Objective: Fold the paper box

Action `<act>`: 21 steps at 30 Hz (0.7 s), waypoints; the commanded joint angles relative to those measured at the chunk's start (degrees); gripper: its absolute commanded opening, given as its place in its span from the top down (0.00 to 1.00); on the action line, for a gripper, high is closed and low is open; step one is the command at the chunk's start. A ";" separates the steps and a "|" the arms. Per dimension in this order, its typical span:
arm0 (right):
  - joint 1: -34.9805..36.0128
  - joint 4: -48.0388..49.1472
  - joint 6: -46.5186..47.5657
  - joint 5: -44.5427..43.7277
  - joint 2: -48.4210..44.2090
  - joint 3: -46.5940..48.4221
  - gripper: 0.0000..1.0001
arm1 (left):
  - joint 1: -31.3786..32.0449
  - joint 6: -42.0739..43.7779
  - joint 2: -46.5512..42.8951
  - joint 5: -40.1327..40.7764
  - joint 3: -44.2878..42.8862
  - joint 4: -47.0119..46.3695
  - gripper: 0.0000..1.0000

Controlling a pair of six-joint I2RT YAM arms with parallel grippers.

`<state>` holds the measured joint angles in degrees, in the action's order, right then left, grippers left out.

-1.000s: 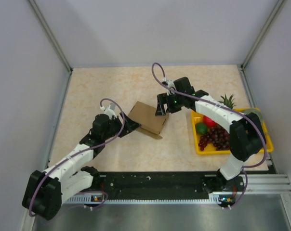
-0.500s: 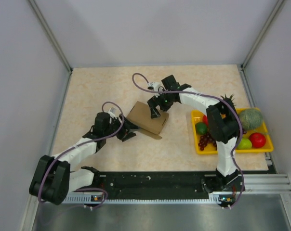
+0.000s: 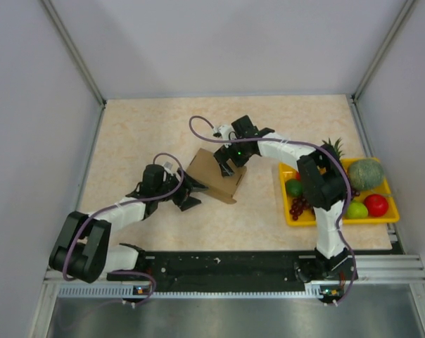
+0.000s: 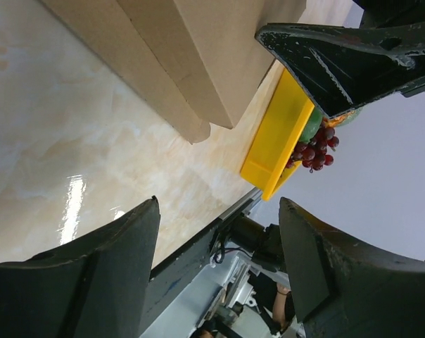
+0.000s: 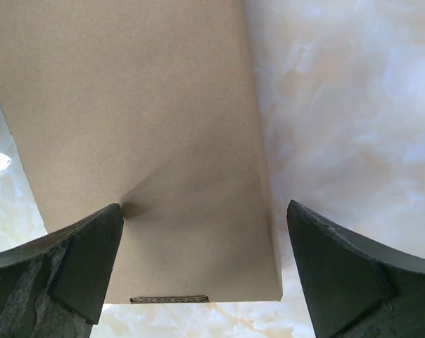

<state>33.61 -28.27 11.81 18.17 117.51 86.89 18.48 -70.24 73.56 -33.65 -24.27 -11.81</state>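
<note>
- Two grippers close to one paper box (image 3: 216,172): plain brown, partly folded, on the marbled table (image 3: 142,127), roughly mid-way across.
- From above: a slanted upper panel, plus a flap (image 3: 223,195) lying flat on the table along the near side.
- Low over the table, just beside the box's near-left edge and pointed toward it: the left gripper (image 3: 190,195).
- Same gripper from its own wrist camera: fingers (image 4: 107,282) spread wide, only bare table and the table's edge hardware between them, box ahead of the tips and not touched; nothing held.
- Extended from the right side and poised over the upper panel: the right gripper (image 3: 225,163).
- From its own wrist camera: fingers very wide apart, brown panel filling the space between them, nothing clamped.
- Beside one right fingertip, a shadowed dent in the panel; touching or not, cannot tell.
- Right of the box and well apart from it: yellow tray (image 3: 339,221) holding grapes (image 3: 300,205), a melon (image 3: 365,172), a red fruit (image 3: 375,204), a lime-green fruit (image 3: 357,210), a darker green fruit (image 3: 293,187) and a pineapple top (image 3: 332,148).
- Past the left fingers, farther off: the tray's yellow wall, the grapes, and one dark finger of the right gripper above the box.
</note>
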 commanded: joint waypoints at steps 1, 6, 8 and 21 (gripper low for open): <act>0.58 2.26 0.40 -6.57 -0.53 -1.99 0.03 | -0.46 -1.92 1.14 -0.10 -0.16 0.13 0.27; 1.02 2.17 -2.93 -11.92 -6.41 -3.13 0.02 | -1.16 -2.10 -2.97 3.93 2.73 1.79 0.30; 1.46 1.56 -5.03 -13.07 -8.69 -3.31 0.02 | -1.78 -1.49 -6.75 6.13 3.97 5.55 0.30; 16.83 3.48 -4.60 -18.79 -21.80 -12.18 0.57 | -11.43 4.67 -22.39 15.37 3.88 28.85 0.35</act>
<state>45.06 -27.05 6.92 -0.60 98.02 76.31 10.83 -68.47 54.54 -20.95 -18.90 8.51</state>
